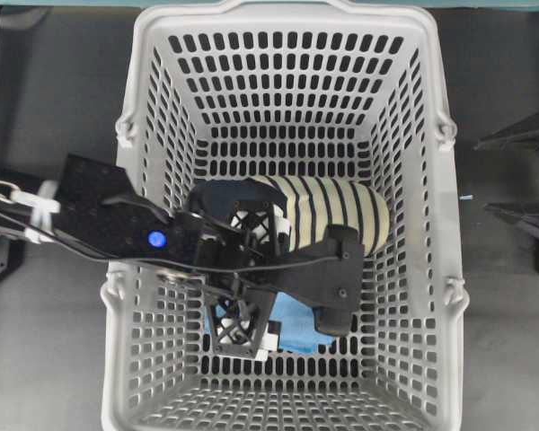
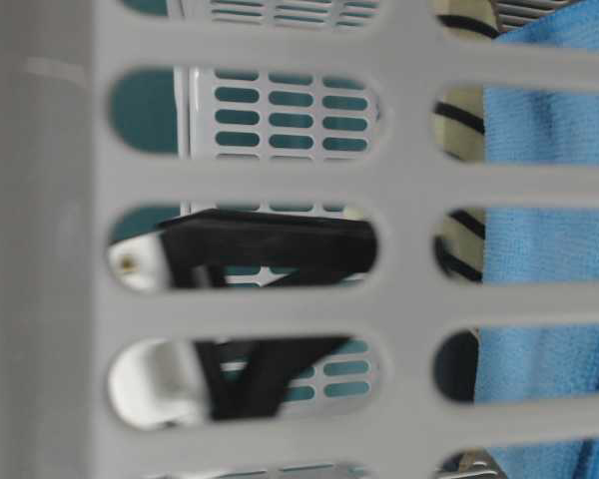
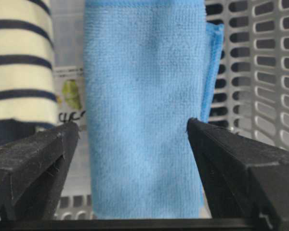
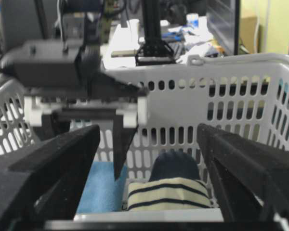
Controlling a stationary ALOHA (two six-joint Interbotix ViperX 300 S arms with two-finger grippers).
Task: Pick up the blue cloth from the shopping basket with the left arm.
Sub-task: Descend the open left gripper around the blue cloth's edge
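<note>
The blue cloth [image 3: 144, 110] lies folded on the floor of the grey shopping basket [image 1: 431, 269], next to a navy and cream striped slipper [image 1: 332, 211]. My left gripper [image 1: 247, 274] reaches down into the basket, open. In the left wrist view its two fingers stand either side of the cloth, close to its edges, with the gripper [image 3: 132, 130] not closed on it. From overhead the arm hides most of the cloth [image 1: 296, 328]. My right gripper [image 1: 512, 175] is open and empty outside the basket's right wall.
The slipper [image 3: 19, 57] lies right beside the cloth's left edge in the left wrist view. The basket's slotted wall [image 3: 269, 72] is close on the cloth's other side. In the table-level view the wall [image 2: 280, 180] fills the frame, with the cloth [image 2: 549, 249] behind it.
</note>
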